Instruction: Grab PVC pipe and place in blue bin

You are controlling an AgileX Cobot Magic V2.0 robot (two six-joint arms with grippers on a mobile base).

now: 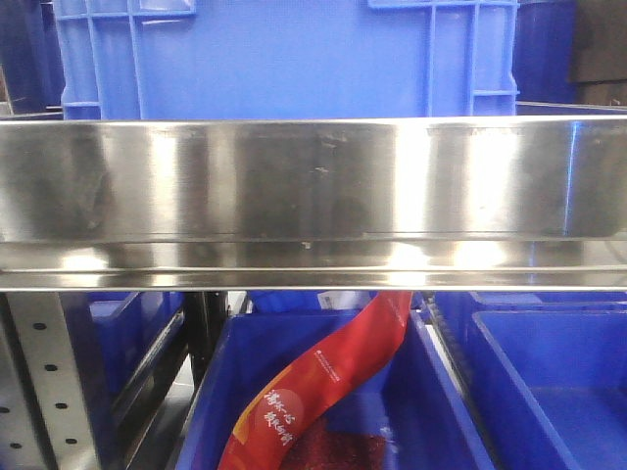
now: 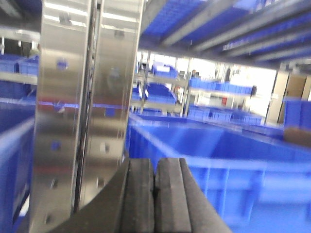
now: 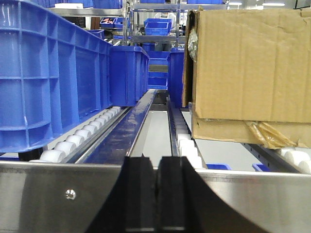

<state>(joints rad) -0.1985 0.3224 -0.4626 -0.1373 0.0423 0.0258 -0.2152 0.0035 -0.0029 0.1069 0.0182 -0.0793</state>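
The PVC pipe does not show in any view. My left gripper (image 2: 154,189) is shut with its black pads pressed together and nothing between them; it points past a steel rack upright (image 2: 80,111) toward a large blue bin (image 2: 228,165). My right gripper (image 3: 157,187) is also shut and empty, held just in front of a steel shelf rail (image 3: 58,194). Beyond that rail a roller lane carries a blue bin (image 3: 48,77) on the left. In the front view a blue bin (image 1: 294,59) stands on the shelf above the steel rail (image 1: 313,196); neither gripper shows there.
A cardboard box (image 3: 248,73) sits on the rollers at the right of the shelf. Below the rail, a lower blue bin (image 1: 333,411) holds a red packet (image 1: 323,392), with another blue bin (image 1: 558,382) beside it. A perforated steel post (image 1: 44,392) stands at lower left.
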